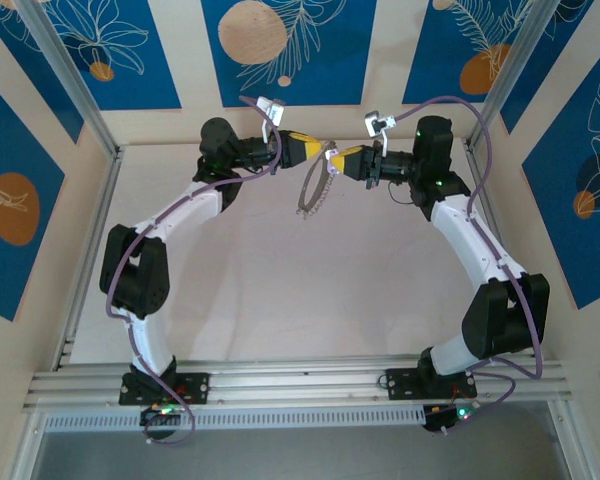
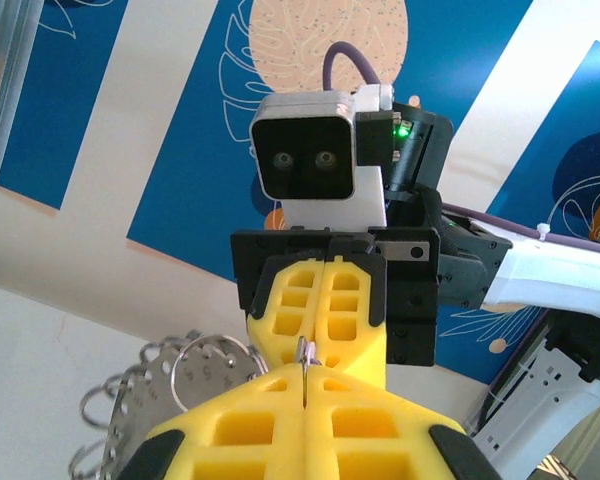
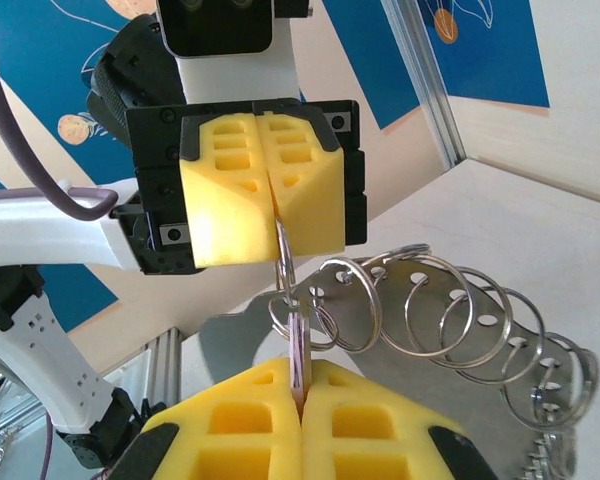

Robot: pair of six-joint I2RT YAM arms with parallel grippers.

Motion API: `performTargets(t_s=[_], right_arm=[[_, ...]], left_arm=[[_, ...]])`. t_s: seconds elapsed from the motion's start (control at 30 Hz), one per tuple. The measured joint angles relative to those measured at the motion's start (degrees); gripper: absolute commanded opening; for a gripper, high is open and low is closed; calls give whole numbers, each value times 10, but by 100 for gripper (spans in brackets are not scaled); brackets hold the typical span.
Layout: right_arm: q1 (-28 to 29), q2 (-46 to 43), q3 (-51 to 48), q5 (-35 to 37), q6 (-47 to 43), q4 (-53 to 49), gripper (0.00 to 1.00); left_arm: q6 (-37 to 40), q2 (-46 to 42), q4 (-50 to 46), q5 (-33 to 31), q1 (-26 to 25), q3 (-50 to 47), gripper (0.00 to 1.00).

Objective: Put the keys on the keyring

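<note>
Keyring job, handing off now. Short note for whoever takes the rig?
Left gripper: fingers shut on a small loop of the keyring; the rest hangs below it.
Right gripper: fingers shut on the key, its pale purple head up at that same loop.
Done: both things gripped and lined up, fingers facing each other.
Left: thread the key onto the loop. I can't tell if it has already caught. Then let go.

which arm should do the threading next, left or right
Right. The right gripper is shut on the key, its head right at the keyring loop that the shut left gripper pinches. So the right can likely push the key on while the left just steadies.
</note>
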Motion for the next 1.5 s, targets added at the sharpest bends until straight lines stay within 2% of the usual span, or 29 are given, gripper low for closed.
performTargets(t_s=[0.63, 1.5], right_arm=[[15, 24, 48, 8, -34, -71, 0], [-5, 5, 50, 26, -34, -73, 0]], left_arm=[[0, 0, 2, -4, 0, 0, 0], [0, 0, 0, -3, -4, 0, 0]])
